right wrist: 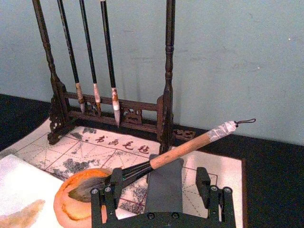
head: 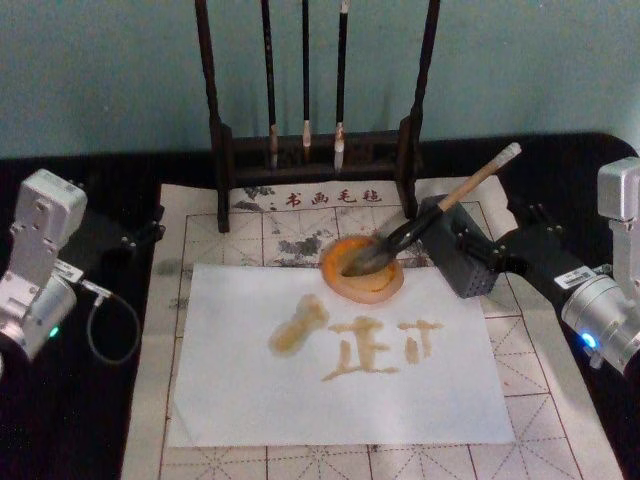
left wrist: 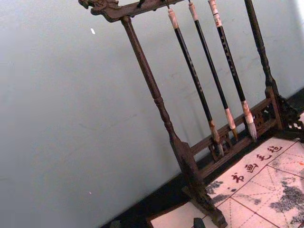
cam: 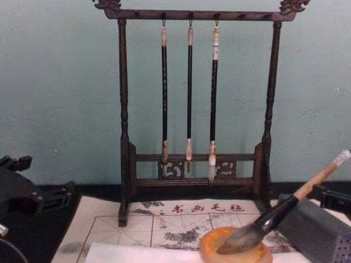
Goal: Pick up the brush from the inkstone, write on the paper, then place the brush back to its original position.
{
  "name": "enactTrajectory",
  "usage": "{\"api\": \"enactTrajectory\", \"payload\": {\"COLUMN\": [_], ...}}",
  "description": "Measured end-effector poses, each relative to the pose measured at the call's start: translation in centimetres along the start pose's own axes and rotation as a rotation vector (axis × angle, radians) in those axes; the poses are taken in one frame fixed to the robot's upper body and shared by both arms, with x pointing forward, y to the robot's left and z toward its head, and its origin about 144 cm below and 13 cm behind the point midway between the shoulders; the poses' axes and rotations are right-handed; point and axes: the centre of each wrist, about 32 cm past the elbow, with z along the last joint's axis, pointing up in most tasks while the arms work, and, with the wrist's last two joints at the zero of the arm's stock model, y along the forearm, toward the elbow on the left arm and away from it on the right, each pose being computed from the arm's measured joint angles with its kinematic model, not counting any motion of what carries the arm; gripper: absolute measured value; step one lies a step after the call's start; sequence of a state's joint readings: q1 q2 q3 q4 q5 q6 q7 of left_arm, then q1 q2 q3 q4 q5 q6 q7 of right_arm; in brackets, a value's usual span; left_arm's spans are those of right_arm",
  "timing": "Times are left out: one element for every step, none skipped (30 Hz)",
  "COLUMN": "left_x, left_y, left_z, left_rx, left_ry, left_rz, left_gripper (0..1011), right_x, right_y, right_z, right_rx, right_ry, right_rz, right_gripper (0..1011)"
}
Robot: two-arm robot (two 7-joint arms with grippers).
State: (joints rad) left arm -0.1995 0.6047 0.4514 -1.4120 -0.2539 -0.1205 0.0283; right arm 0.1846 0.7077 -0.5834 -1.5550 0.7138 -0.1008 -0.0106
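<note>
The brush (head: pixel 430 222) lies with its bushy tip in the orange-rimmed inkstone (head: pixel 345 285) and its tan handle propped up and to the right across a grey block (head: pixel 470 270). The white paper (head: pixel 400 400) lies in front of the inkstone and carries wet tan strokes. My right gripper (head: pixel 500 240) sits just right of the block, open; in the right wrist view its fingers (right wrist: pixel 102 202) stand apart below the brush (right wrist: pixel 180 151), holding nothing. The inkstone (right wrist: pixel 64 209) lies to the left of that finger. From the chest, the brush (cam: pixel 274 216) leans out of the inkstone (cam: pixel 211 246). My left gripper (head: pixel 115 235) is parked at the far left.
A dark wooden rack (head: pixel 222 150) with three slim hanging brushes (head: pixel 305 90) stands behind the inkstone. A beige felt mat (head: pixel 545 400) with a red grid lies under the paper. The table beyond it is black.
</note>
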Motion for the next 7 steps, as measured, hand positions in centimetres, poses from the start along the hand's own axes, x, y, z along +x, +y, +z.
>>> {"api": "enactTrajectory", "payload": {"left_x": [0.00, 0.00, 0.00, 0.00, 0.00, 0.00, 0.00], "left_y": [0.00, 0.00, 0.00, 0.00, 0.00, 0.00, 0.00], "left_z": [0.00, 0.00, 0.00, 0.00, 0.00, 0.00, 0.00], "left_rx": [0.000, 0.000, 0.000, 0.000, 0.000, 0.000, 0.000], "left_ry": [0.000, 0.000, 0.000, 0.000, 0.000, 0.000, 0.000], "left_rz": [0.000, 0.000, 0.000, 0.000, 0.000, 0.000, 0.000], "left_gripper": [1001, 1001, 1001, 1001, 1001, 1001, 1001], "right_x": [0.00, 0.00, 0.00, 0.00, 0.00, 0.00, 0.00], "right_y": [0.00, 0.00, 0.00, 0.00, 0.00, 0.00, 0.00], "right_z": [0.00, 0.00, 0.00, 0.00, 0.00, 0.00, 0.00], "right_rx": [0.000, 0.000, 0.000, 0.000, 0.000, 0.000, 0.000], "right_ry": [0.000, 0.000, 0.000, 0.000, 0.000, 0.000, 0.000], "right_rz": [0.000, 0.000, 0.000, 0.000, 0.000, 0.000, 0.000], "right_gripper": [1000, 1000, 1000, 1000, 1000, 1000, 1000]}}
